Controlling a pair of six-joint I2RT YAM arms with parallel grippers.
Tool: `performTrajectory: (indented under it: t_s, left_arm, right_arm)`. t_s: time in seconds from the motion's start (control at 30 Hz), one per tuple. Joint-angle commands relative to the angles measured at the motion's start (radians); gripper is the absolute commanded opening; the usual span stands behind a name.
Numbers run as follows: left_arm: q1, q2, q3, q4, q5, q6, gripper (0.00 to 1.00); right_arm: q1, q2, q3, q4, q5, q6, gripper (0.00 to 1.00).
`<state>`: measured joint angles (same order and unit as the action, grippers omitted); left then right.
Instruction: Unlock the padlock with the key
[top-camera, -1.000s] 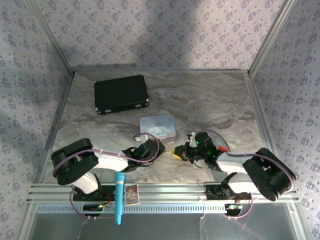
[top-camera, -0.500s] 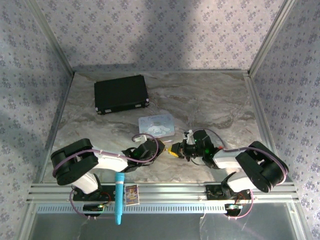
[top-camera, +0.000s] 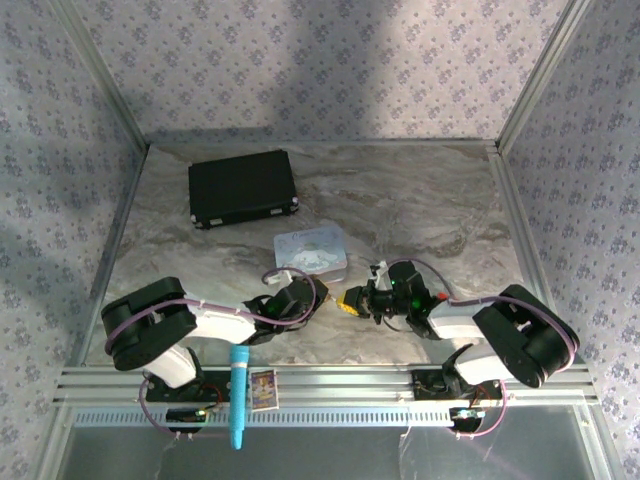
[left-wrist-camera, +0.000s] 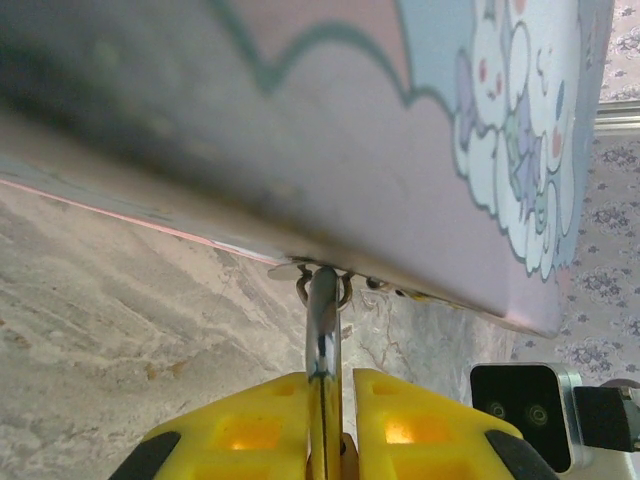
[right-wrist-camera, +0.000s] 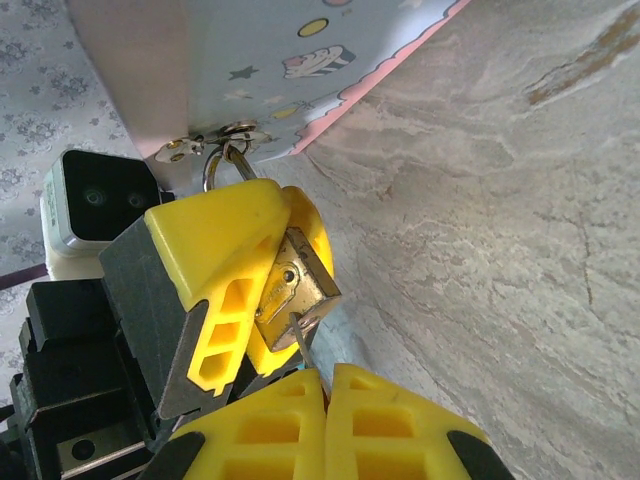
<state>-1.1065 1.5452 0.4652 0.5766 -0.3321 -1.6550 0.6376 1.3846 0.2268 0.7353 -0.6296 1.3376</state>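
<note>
The right gripper (right-wrist-camera: 325, 388) is pinched tight on the key (right-wrist-camera: 299, 340), a thin silvery sliver. Its tip meets the bottom face of the padlock (right-wrist-camera: 296, 284); whether it is seated in the keyhole cannot be told. The left gripper (left-wrist-camera: 322, 400) stands narrow, clamped on the padlock from both sides. The shackle (left-wrist-camera: 322, 320) rises out between its yellow fingers (left-wrist-camera: 250, 425) and passes through the small hasp (left-wrist-camera: 322, 272) on the edge of the pastel tin (left-wrist-camera: 400, 150). The padlock thus hangs at the tin's near edge, over the marble table (right-wrist-camera: 480, 200).

From above, the two grippers meet tip to tip around the middle of the table, just near of the tin, one arm reaching in from the left and the other from the right. Far and left of them lies a black case (top-camera: 243, 187). On the near rail by the left arm's base rest a blue pen (top-camera: 239, 397) and a small card (top-camera: 263, 388).
</note>
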Motion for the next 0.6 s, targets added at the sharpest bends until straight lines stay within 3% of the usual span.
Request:
performTrajectory:
  t_s: [0.0, 0.57]
  left_arm:
    - [-0.001, -0.022, 0.0, -0.018, -0.039, -0.054, 0.0]
    - [-0.001, -0.015, 0.006, -0.004, -0.036, -0.055, 0.03]
  right_arm:
    - [0.003, -0.001, -0.001, 0.006, -0.019, 0.016, 0.0]
    - [0.017, 0.044, 0.011, 0.044, -0.012, 0.016, 0.0]
